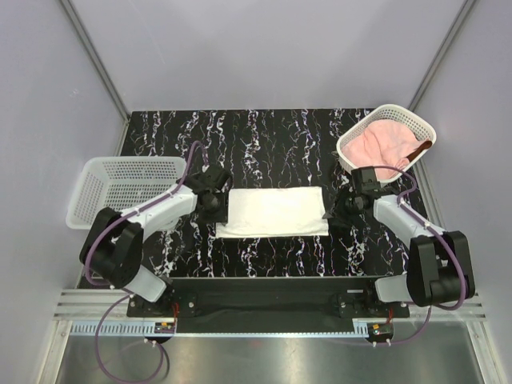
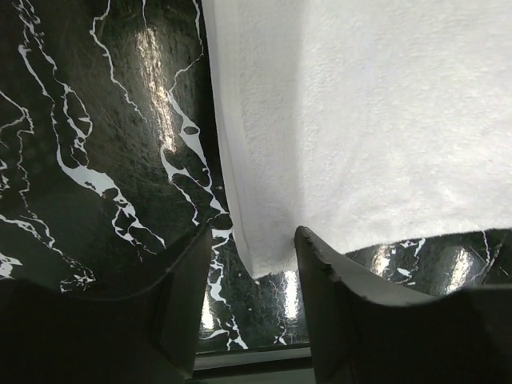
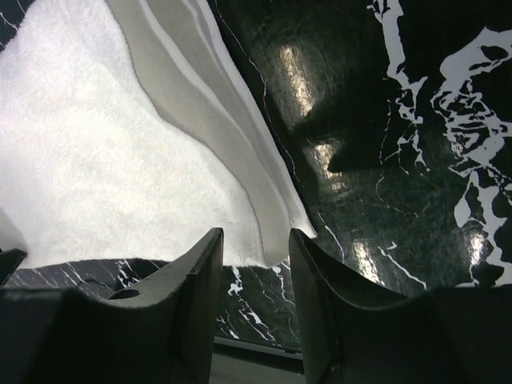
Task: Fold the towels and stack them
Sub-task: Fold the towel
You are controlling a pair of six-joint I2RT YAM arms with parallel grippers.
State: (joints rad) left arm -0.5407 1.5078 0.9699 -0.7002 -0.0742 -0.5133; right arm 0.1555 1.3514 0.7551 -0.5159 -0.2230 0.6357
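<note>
A white towel [image 1: 274, 211] lies folded in a flat rectangle on the black marbled table. My left gripper [image 1: 216, 210] is open at the towel's left end; in the left wrist view the towel's near corner [image 2: 264, 256] sits between the fingers, not pinched. My right gripper [image 1: 334, 210] is open at the towel's right end; in the right wrist view the layered corner [image 3: 272, 236] lies between its fingers. A pink towel [image 1: 382, 146] lies crumpled in the white basket [image 1: 398, 114] at the back right.
An empty white mesh basket [image 1: 120, 186] stands at the left edge of the table. A brown item [image 1: 419, 150] sticks out of the right basket. Grey walls enclose the table on three sides.
</note>
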